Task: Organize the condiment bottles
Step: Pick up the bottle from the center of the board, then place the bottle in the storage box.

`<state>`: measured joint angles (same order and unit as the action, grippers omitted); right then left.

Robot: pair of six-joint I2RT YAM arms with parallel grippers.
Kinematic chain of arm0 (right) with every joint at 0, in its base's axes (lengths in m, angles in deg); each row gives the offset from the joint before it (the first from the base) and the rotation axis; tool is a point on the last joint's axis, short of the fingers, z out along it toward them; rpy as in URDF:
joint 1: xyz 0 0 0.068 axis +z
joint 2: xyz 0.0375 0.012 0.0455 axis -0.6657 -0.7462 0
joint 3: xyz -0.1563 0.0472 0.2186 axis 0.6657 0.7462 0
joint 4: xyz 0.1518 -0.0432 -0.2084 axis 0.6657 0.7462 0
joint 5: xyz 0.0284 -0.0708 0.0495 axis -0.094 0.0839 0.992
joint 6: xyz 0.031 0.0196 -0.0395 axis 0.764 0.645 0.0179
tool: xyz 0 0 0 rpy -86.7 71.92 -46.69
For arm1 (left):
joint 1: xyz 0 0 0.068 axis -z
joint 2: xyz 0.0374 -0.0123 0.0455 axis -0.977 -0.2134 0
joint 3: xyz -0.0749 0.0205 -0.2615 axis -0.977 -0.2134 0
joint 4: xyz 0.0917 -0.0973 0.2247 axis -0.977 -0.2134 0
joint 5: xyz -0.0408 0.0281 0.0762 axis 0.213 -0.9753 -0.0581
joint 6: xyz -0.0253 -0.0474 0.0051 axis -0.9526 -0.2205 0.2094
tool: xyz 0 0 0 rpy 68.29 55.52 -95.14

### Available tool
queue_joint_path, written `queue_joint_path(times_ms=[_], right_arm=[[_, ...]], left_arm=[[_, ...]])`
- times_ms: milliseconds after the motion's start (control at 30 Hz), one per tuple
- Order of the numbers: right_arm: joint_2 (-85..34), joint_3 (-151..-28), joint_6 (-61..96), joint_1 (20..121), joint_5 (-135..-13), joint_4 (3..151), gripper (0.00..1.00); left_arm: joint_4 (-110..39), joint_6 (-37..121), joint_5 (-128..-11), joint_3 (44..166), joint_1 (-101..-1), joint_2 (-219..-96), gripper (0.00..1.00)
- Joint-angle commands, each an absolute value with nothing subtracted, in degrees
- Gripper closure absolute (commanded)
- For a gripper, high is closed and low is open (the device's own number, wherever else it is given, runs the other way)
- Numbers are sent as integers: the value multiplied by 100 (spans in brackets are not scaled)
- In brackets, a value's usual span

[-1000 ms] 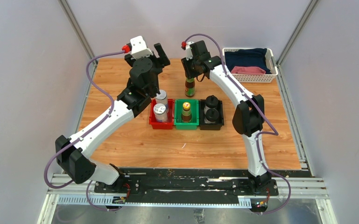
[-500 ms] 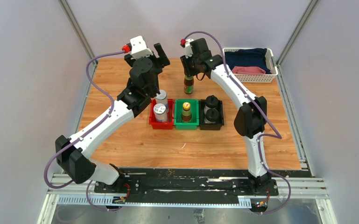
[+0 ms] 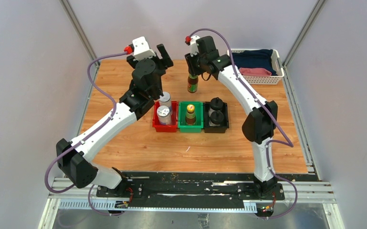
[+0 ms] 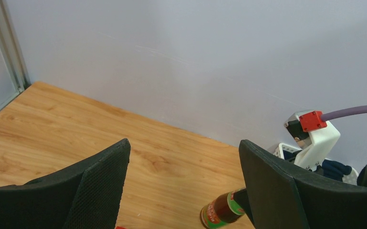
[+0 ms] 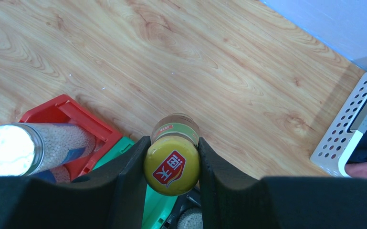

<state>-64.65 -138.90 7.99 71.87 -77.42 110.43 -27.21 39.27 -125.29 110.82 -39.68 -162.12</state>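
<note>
My right gripper (image 5: 172, 167) is shut on the yellow cap of a brown bottle (image 3: 192, 84) with a red-green label, holding it upright and lifted clear above the table behind the bins. That held bottle (image 4: 222, 213) also shows low in the left wrist view. A second brown bottle (image 3: 190, 114) stands in the green bin (image 3: 191, 126). Two silver-lidded jars (image 3: 163, 110) fill the red bin (image 3: 158, 125). Two black-capped bottles (image 3: 215, 109) sit in the black bin (image 3: 221, 127). My left gripper (image 3: 163, 56) hangs open and empty above the table's far left part.
A white perforated basket (image 3: 277, 75) holding dark blue and pink cloth stands at the far right corner. The three bins sit side by side mid-table. Grey walls close in on three sides.
The right gripper has lifted the brown bottle and carried it slightly back and left. The left arm has not moved.
</note>
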Motion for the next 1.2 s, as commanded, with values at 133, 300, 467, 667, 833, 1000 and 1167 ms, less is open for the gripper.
queue_joint_path(times_ms=[133, 300, 467, 667, 833, 1000, 1167], right_arm=[[-5756, -13725, 660, 7361, -7798, 10516, 100], [-5561, -13521, 649, 7406, -7816, 10463, 100], [-5354, -13272, 632, 7475, -7844, 10432, 100], [-5106, -12992, 614, 7581, -7906, 10393, 100], [-4891, -12729, 614, 7700, -7984, 10338, 100], [-4723, -12516, 622, 7840, -8102, 10298, 100], [-4539, -12299, 623, 8017, -8271, 10269, 100]], left_arm=[[-2585, 3945, -12753, 11031, -4002, -16027, 13], [-2596, 3944, -12781, 11023, -4004, -16020, 13], [-2594, 3963, -12837, 11029, -4001, -16005, 13], [-2600, 4023, -12903, 11071, -3997, -16011, 13], [-2601, 4043, -12931, 11073, -4003, -15974, 13], [-2606, 4061, -12948, 11083, -4001, -15923, 13], [-2613, 4088, -12940, 11088, -4003, -15854, 13]])
